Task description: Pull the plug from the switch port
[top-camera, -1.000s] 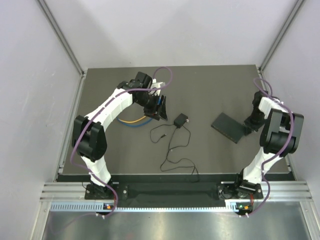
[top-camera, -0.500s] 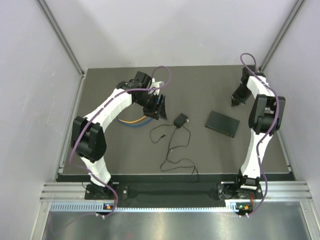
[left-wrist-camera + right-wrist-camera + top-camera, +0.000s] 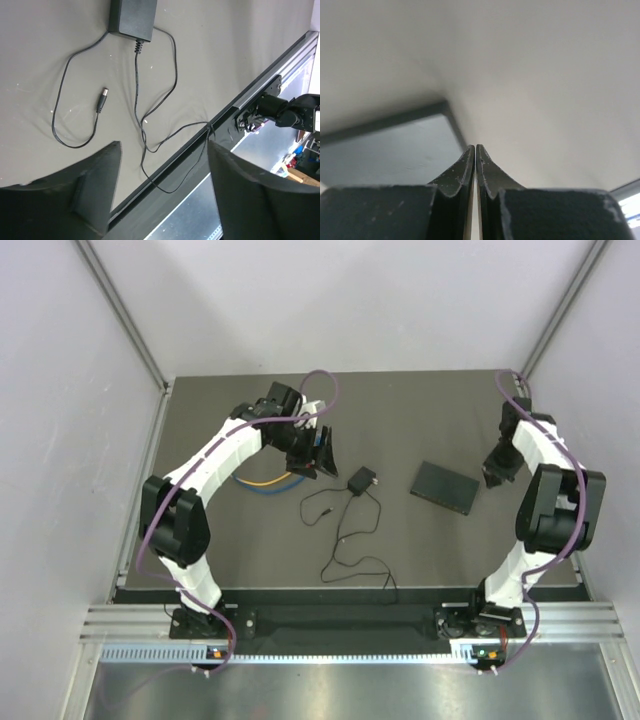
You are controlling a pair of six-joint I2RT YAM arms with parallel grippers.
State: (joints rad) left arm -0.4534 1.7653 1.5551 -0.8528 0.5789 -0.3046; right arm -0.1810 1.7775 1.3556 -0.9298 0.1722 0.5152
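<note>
The switch (image 3: 445,487) lies flat on the tabletop (image 3: 420,410), right of centre. Its long axis slants from far-left to near-right, and which edge carries the port cannot be told. The right gripper (image 3: 492,478) hangs near its right end, jaws pressed together on nothing. The left gripper (image 3: 164,150) hovers with jaws wide and empty over the power adapter (image 3: 131,17) and its thin wire (image 3: 172,75). The barrel plug (image 3: 102,100) lies loose, well apart from the switch.

Adapter (image 3: 131,17) clipped by the left wrist view's top edge; from above, sockets on the black box (image 3: 445,487) too small to make out; yellow and blue cables (image 3: 265,484) disappear under the left arm (image 3: 225,450)
</note>
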